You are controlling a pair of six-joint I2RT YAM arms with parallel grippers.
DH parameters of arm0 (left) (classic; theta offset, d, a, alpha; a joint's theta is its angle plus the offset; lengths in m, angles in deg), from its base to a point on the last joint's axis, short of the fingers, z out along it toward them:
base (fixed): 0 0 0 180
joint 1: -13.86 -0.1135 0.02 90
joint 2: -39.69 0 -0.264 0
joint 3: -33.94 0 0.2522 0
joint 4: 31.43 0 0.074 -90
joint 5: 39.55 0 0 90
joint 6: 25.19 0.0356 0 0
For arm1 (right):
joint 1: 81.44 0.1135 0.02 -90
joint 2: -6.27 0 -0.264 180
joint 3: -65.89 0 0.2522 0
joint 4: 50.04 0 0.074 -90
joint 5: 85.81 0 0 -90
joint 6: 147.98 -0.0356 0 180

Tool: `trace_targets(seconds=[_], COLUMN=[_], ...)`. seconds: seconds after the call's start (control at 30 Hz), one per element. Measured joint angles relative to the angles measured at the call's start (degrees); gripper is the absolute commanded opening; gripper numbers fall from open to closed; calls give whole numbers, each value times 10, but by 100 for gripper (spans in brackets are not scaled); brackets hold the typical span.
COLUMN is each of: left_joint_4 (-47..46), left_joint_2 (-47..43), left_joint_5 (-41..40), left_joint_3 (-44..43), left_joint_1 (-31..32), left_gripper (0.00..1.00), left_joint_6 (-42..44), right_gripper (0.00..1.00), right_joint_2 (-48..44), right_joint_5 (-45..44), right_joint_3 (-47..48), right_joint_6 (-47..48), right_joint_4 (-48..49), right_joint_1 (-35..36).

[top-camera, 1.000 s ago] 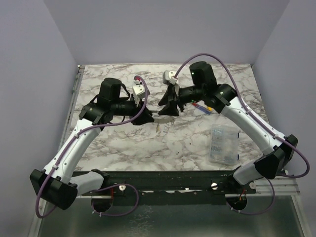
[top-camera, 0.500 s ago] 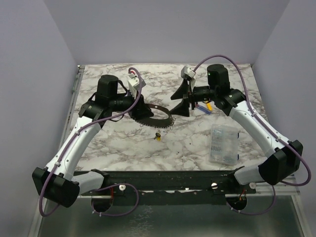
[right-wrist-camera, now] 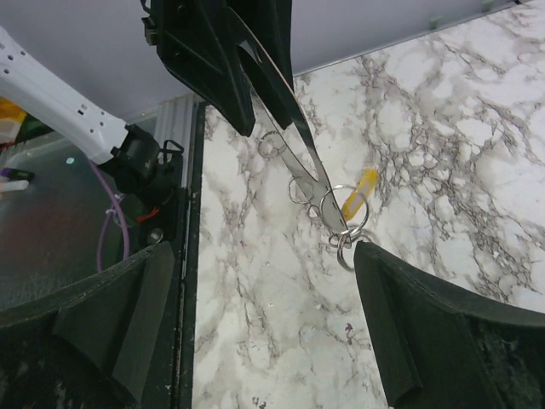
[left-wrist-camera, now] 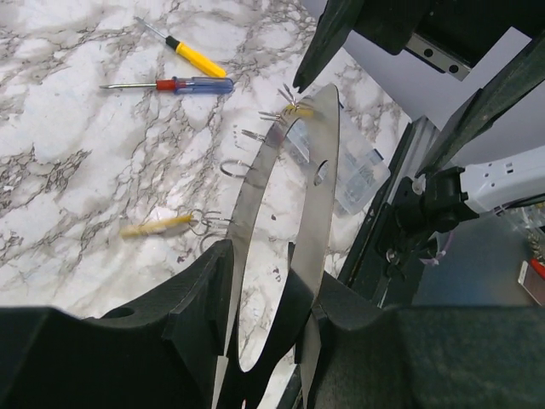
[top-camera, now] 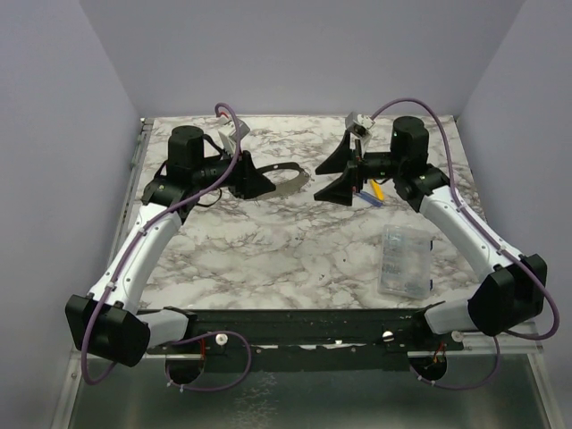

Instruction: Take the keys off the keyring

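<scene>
Since the earlier frame your left gripper [top-camera: 259, 181] has carried the keyring [top-camera: 293, 174] away from you; it pinches the hoop's left end. One yellow key [right-wrist-camera: 363, 191] hangs on small rings [right-wrist-camera: 328, 200] at the keyring's right end. Your right gripper [right-wrist-camera: 260, 256], just right of the keyring, is spread wide, gripping nothing. Two screwdrivers [left-wrist-camera: 194, 84] lie further right of it.

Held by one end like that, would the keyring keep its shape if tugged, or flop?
Probably stiff but springy: the keyring is a thin flat metal band holding its hoop shape though the left gripper clamps only one end. Likely light, as it juts out without sag. Its small rings and key hang loose, so they would probably swing or slide.
</scene>
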Motion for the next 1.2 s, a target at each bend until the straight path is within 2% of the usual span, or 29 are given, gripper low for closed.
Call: trace_targets(seconds=[0.13, 0.3, 0.47, 0.6, 0.77, 0.8, 0.83, 0.93, 0.97, 1.0, 1.1, 1.2], left_joint_4=[-18, -33, -46, -53, -57, -57, -57, -63, -63, -64, -56, 11], left_joint_2=[0, 0, 0, -2, -8, -10, -10, -14, -15, -18, -22, -20], left_joint_5=[4, 25, 49, 68, 77, 77, 77, 71, 70, 69, 64, 36], left_joint_3=[1, 6, 13, 19, 26, 28, 29, 34, 36, 38, 38, 6], left_joint_1=[0, 0, 1, 1, 1, 1, 1, -1, -2, -1, 0, 2], left_gripper=[0, 0, 0, 0, 0, 6, 14, 58, 67, 73, 82, 83], left_joint_6=[-17, -32, -45, -53, -57, -57, -57, -51, -49, -44, -25, 57], right_gripper=[100, 97, 86, 58, 11, 2, 1, 1, 1, 1, 1, 1], right_joint_2=[1, 16, 34, 41, 41, 41, 41, 40, 40, 40, 40, 40], right_joint_5=[7, -2, -17, -18, -10, -8, -6, 10, 10, 11, 8, 7], right_joint_3=[-18, -17, -17, -17, -19, -19, -19, -19, -19, -19, -18, -16], right_joint_6=[-52, -65, -49, -39, -41, -42, -46, -45, -43, -39, -18, 5], right_joint_4=[69, 115, 122, 130, 148, 149, 150, 142, 138, 132, 102, 64], right_joint_1=[10, 32, 57, 63, 63, 63, 63, 63, 63, 64, 64, 63])
